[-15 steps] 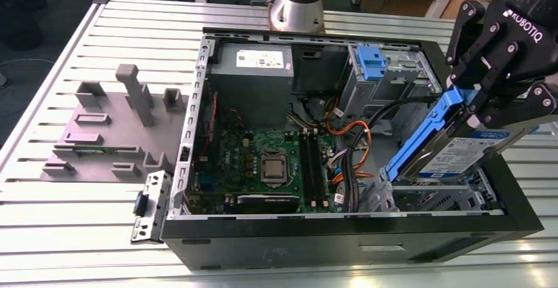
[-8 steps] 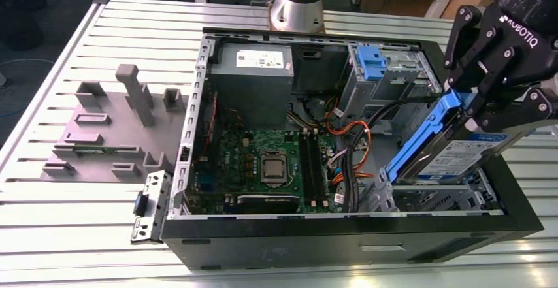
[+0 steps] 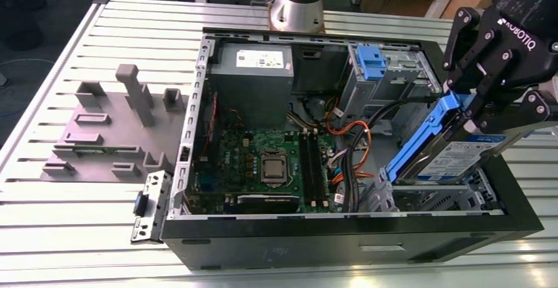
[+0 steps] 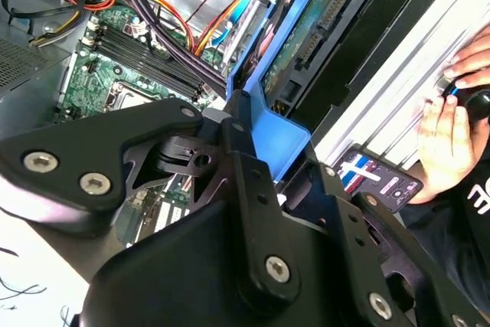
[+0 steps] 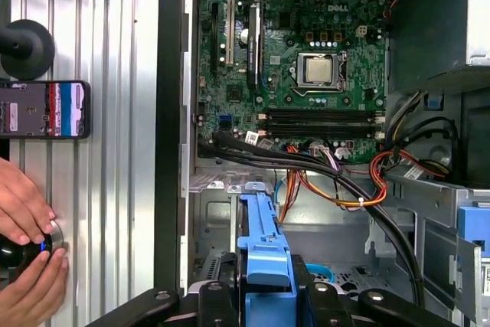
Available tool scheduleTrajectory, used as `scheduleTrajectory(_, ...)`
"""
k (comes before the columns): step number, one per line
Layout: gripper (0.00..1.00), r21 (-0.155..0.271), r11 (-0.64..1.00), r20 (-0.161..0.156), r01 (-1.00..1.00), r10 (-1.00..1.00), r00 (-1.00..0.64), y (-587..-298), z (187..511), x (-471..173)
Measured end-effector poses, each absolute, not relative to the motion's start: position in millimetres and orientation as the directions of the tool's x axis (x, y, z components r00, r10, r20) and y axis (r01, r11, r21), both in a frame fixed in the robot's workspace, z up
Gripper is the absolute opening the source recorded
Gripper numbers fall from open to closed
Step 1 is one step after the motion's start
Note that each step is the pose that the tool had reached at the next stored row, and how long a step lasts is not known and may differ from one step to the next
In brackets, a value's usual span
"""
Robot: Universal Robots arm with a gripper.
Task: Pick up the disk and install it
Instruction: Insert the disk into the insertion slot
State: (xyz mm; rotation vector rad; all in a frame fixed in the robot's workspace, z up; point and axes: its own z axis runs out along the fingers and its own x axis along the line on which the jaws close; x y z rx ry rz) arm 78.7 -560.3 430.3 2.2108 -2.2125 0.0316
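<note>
I see the end effector [image 3: 475,108] at the right of the exterior view, black, with white lettering on its housing that I leave unread. It is pinching the disk [image 3: 445,160] by the blue rail along the disk's upper edge. The disk hangs directly under the end effector, tilted, with its lower end down inside the case [image 3: 349,242] at the lower right corner, just above the metal drive bay there. Its white-and-blue label faces the camera; the print on it is too small for me to read.

In the second wrist view the end effector [image 4: 245,147] has its black fingers [image 4: 253,189] pressed against the blue rail of the disk [image 4: 287,139], and the disk's green circuit side runs away toward the upper right. In the first wrist view the blue rail [image 5: 264,254] stands at the bottom centre, clamped between the black links.

Other writing: the grey power supply [image 3: 253,72] at the back of the case carries a white sticker I cannot make out. The motherboard [image 5: 306,74] has white markings near its upper right in the first wrist view, also left unread.

The case lies open on the slatted metal tabletop [image 3: 78,196]. A phone [image 5: 44,109] with a lit screen lies on the slats at the left of the first wrist view, and a person's hands [image 5: 27,254] rest on a black knob at the lower left.
</note>
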Motion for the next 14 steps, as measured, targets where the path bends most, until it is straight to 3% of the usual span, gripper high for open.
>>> scheduleTrajectory(6,0.36,-0.005,0.001,0.024,-1.0,-1.0,-0.001,-560.3,430.2,78.7)
scheduleTrajectory(8,0.44,-0.005,0.001,0.024,-1.0,-1.0,-0.001,-560.3,430.0,78.7)
scheduleTrajectory(14,0.44,-0.007,0.001,0.024,-1.0,-1.0,-0.001,-560.5,421.8,78.7)
